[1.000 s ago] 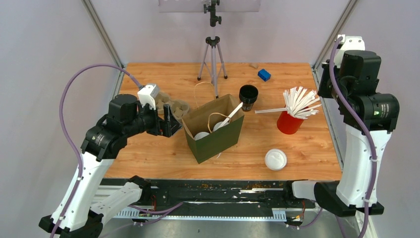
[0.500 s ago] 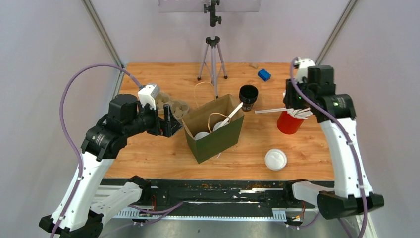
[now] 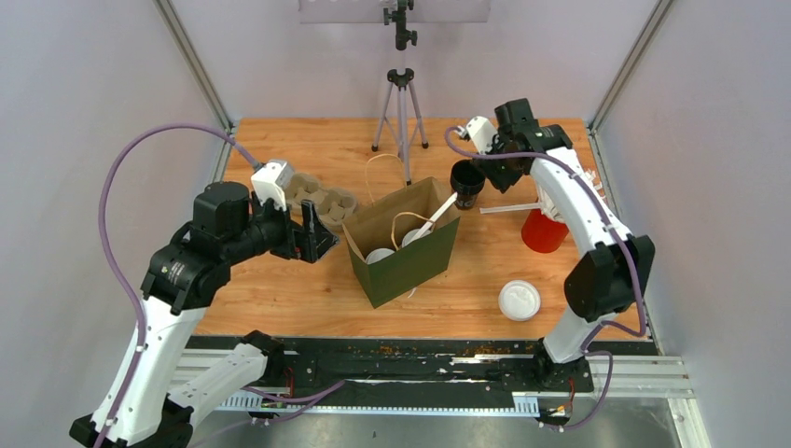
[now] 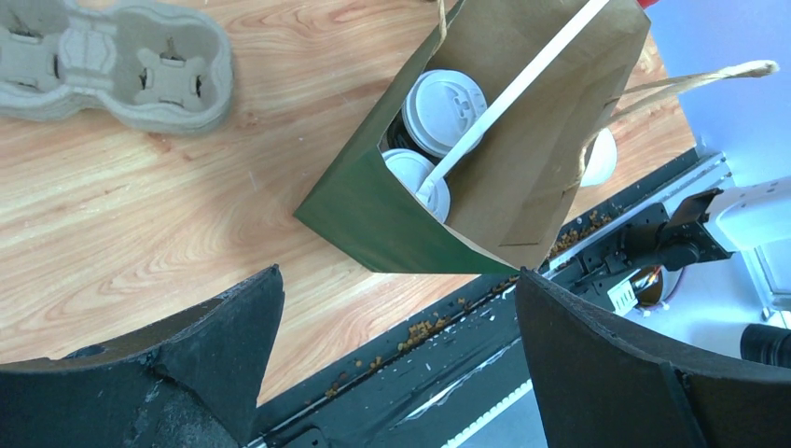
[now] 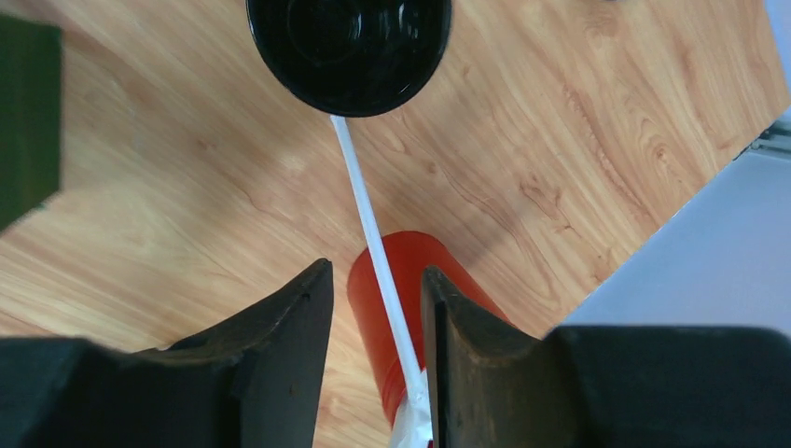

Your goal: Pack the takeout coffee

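Coffee cups (image 4: 446, 107) with white lids are seen inside the green bag (image 3: 410, 266) on the wooden worktop (image 3: 280, 299). Beside it, the left end effector (image 3: 317, 233) is held wide open and empty on a bent arm. Farther back, the right end effector (image 5: 375, 271) is held partly open, gripping nothing, to the right of the black cup stack (image 3: 467, 177).

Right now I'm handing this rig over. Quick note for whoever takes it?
Left pincer: wide open, empty, hovering left of the paper bag.
Right pincer: jaws apart, hovering above a wrapped straw that sticks out of the red cup; not clamped.
Both lidded cups stand inside the bag, with one straw beside them.
Done: coffee bagged.
Left: probably a second straw, then pull the arms clear.
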`<state>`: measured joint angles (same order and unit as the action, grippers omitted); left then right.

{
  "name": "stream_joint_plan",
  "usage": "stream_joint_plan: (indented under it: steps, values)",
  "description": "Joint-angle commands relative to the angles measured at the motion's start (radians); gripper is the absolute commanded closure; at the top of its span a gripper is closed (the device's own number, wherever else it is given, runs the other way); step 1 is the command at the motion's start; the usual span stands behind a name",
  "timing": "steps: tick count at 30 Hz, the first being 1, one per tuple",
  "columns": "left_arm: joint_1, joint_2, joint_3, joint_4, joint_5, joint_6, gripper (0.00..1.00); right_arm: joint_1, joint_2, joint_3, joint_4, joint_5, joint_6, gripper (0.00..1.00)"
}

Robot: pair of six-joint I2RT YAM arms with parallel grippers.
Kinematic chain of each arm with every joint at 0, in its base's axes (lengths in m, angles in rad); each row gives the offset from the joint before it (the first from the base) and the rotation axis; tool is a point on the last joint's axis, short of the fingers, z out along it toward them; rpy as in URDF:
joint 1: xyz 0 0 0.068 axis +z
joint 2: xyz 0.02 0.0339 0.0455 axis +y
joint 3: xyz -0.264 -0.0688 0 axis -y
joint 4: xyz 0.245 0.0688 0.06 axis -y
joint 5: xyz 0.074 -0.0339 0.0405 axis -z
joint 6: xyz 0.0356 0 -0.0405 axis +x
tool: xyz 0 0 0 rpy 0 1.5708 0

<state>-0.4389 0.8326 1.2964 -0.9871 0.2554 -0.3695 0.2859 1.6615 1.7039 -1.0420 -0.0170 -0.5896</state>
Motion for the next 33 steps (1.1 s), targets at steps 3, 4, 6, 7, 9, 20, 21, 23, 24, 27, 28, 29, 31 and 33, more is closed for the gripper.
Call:
stream_joint_plan:
  steps: [3, 4, 6, 7, 9, 20, 21, 23, 24, 27, 28, 29, 31, 33]
  values:
    - [-0.006, -0.008, 0.11, -0.066, -0.024, 0.068, 0.0, 0.052, 0.097, 0.021, -0.101, 0.137, -0.267, 0.57]
    - [-0.006, -0.01, 0.111, -0.073, -0.03, 0.076, 0.0, 0.053, 0.11, 0.017, -0.104, 0.159, -0.278, 0.57]
    - [-0.006, -0.02, 0.103, -0.074, -0.043, 0.086, 0.0, 0.053, 0.13, 0.008, -0.108, 0.203, -0.297, 0.55]
    - [-0.006, -0.026, 0.098, -0.072, -0.051, 0.088, 0.0, 0.053, 0.136, 0.003, -0.109, 0.222, -0.309, 0.55]
    - [-0.006, -0.035, 0.099, -0.068, -0.063, 0.089, 0.0, 0.053, 0.137, -0.012, -0.113, 0.251, -0.335, 0.55]
    - [-0.006, -0.052, 0.139, -0.057, -0.154, 0.114, 0.0, 0.026, 0.119, -0.122, -0.071, 0.291, -0.438, 0.5]
    - [-0.007, -0.054, 0.134, -0.054, -0.157, 0.111, 0.0, 0.026, 0.123, -0.121, -0.07, 0.292, -0.441, 0.5]
    - [-0.006, -0.057, 0.128, -0.05, -0.159, 0.107, 0.0, 0.027, 0.13, -0.127, -0.067, 0.311, -0.451, 0.5]
    - [-0.005, -0.056, 0.127, -0.05, -0.159, 0.106, 0.0, 0.026, 0.133, -0.132, -0.064, 0.317, -0.457, 0.5]
    - [-0.006, -0.057, 0.127, -0.05, -0.167, 0.109, 0.0, 0.026, 0.134, -0.139, -0.061, 0.327, -0.461, 0.51]
    - [-0.006, -0.057, 0.128, -0.051, -0.17, 0.112, 0.0, 0.025, 0.131, -0.141, -0.062, 0.328, -0.46, 0.52]
    - [-0.006, -0.057, 0.127, -0.051, -0.171, 0.113, 0.0, 0.025, 0.127, -0.145, -0.063, 0.329, -0.463, 0.53]
    - [-0.006, -0.057, 0.129, -0.051, -0.174, 0.115, 0.0, 0.026, 0.12, -0.158, -0.063, 0.335, -0.466, 0.59]
    - [-0.006, -0.058, 0.127, -0.051, -0.175, 0.116, 0.0, 0.025, 0.112, -0.169, -0.066, 0.329, -0.471, 0.61]
